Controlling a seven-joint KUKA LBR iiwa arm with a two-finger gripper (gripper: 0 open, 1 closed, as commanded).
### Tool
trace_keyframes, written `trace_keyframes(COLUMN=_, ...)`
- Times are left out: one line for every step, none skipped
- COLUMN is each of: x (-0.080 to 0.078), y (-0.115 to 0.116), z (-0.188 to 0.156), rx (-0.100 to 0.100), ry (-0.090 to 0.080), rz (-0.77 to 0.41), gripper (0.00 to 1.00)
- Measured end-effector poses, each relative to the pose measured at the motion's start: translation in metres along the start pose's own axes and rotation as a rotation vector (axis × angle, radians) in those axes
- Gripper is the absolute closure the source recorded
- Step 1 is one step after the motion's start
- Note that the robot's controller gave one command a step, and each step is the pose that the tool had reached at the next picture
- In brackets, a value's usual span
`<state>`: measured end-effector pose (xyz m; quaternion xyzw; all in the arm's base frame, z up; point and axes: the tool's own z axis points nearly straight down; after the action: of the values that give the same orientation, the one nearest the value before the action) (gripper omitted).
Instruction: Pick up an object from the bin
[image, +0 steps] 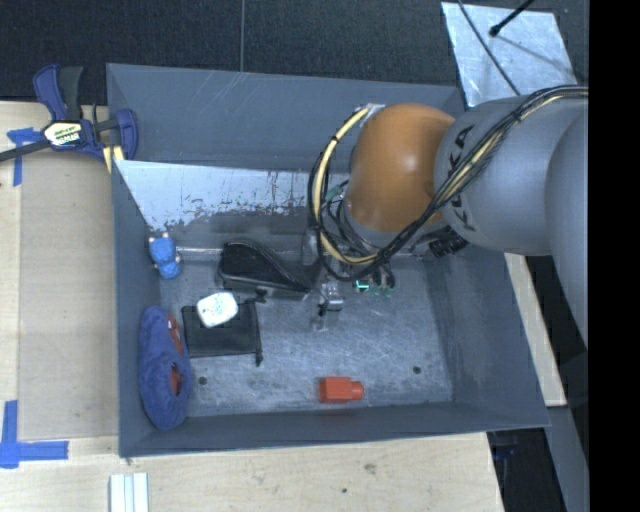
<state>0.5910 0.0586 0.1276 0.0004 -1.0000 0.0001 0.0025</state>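
Seemingly the likeliest pick, a black curved tool (262, 268) lies at the back of the bin (300, 420). The gripper (326, 303) hangs beside its right end, open or closed unclear. A red block (340, 389) sits well apart.

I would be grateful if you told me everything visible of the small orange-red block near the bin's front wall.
The small orange-red block is squat and boxy, plain-faced, plastic by its look. It lies flat on the floor of the grey metal bin, its long side along the front wall and close to it, with bare floor around it. Nothing touches it; the gripper is apart from it, nearer the bin's middle.
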Motion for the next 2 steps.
trace_keyframes(x=-0.018, y=0.026, z=0.053, rx=0.005, ry=-0.026, rz=-0.352, gripper=0.0)
trace_keyframes(x=-0.009, y=0.069, z=0.027, rx=0.004, ry=-0.012, rz=-0.63, gripper=0.0)
